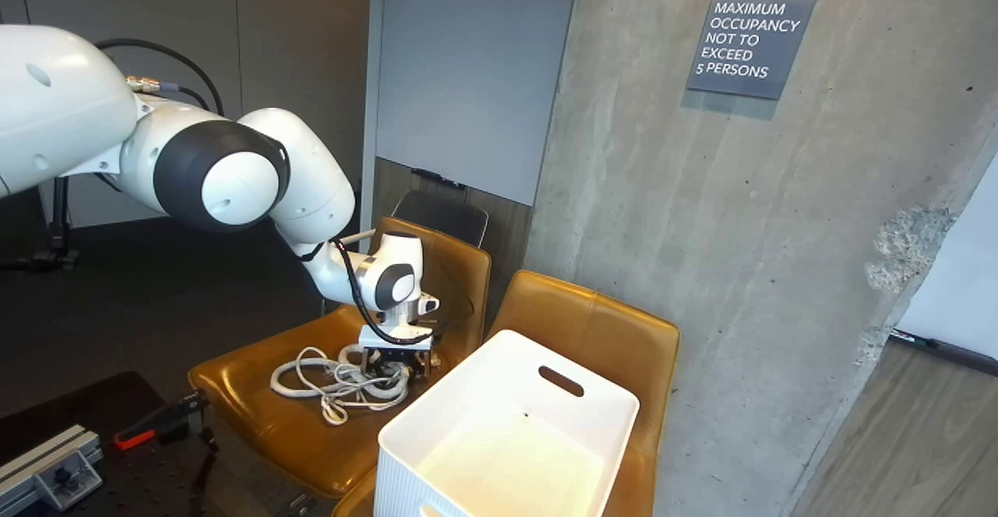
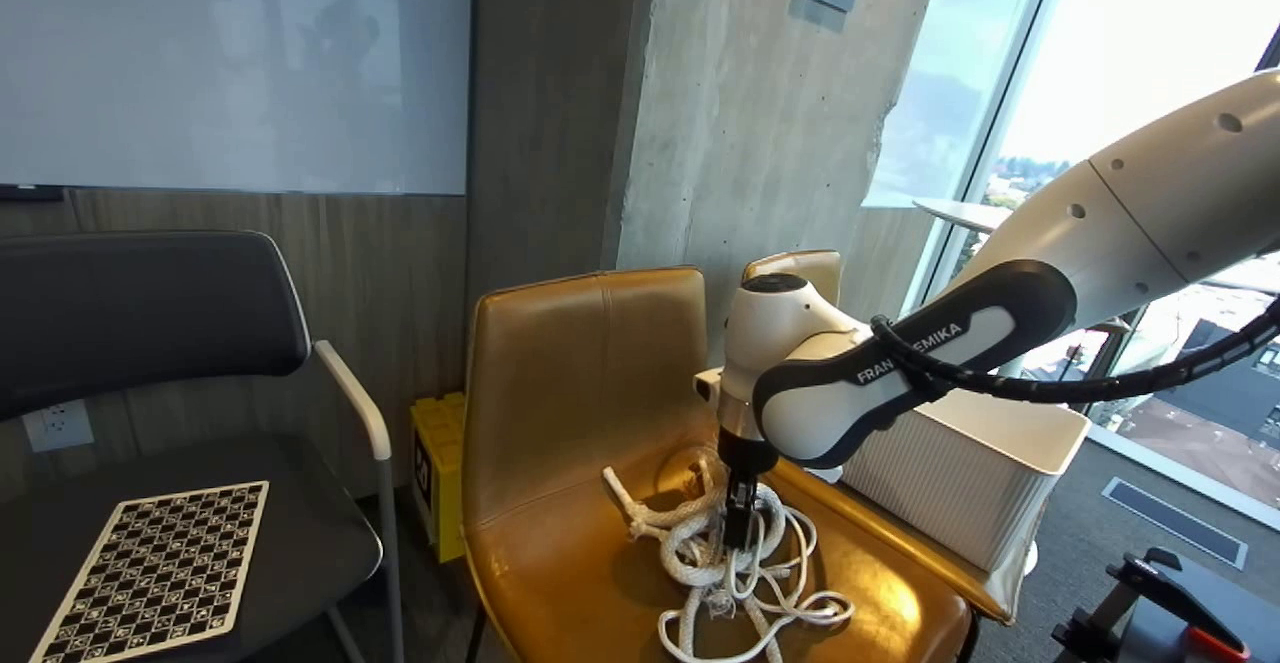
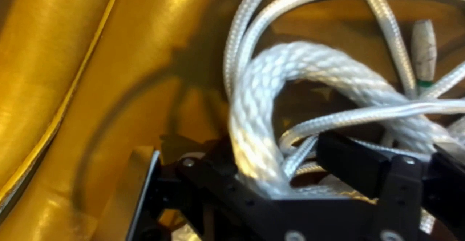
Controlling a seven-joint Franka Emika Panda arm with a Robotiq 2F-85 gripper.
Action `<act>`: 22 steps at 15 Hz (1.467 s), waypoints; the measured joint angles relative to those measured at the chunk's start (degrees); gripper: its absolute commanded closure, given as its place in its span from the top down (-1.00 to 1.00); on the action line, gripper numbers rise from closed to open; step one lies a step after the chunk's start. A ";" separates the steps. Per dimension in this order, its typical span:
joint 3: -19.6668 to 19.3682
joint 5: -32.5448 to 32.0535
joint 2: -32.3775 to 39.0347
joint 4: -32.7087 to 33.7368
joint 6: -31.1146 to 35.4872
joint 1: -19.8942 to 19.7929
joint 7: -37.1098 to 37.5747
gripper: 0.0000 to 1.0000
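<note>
Hand (image 2: 738, 538) down in a white rope (image 3: 250, 117) on a tan chair seat (image 1: 242, 400)

Fingers (image 3: 348, 164) are apart with strands between them, but I can't tell from here if they're pinching any. There's a strip of leather between the coils and the seat's front edge. Rim of the white bin (image 1: 499, 373) is close on one side, so not much room there. Backrest (image 2: 590, 373) comes up behind, concrete wall (image 1: 780, 189) past that.

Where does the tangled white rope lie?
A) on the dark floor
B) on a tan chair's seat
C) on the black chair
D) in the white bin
B: in both exterior views the white rope lies tangled on a tan chair's seat, the gripper among its loops.
</note>
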 measured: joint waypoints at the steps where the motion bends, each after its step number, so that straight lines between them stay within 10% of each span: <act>1: -0.02 0.00 0.01 0.00 0.00 0.00 0.00 -0.58; 4: -0.20 0.00 0.02 -0.05 0.05 0.00 0.07 -1.00; 11: -0.41 -0.08 -4.93 -5.50 2.41 1.53 3.21 -1.00; 22: -0.75 -2.22 -34.06 -27.64 4.57 5.06 13.33 -1.00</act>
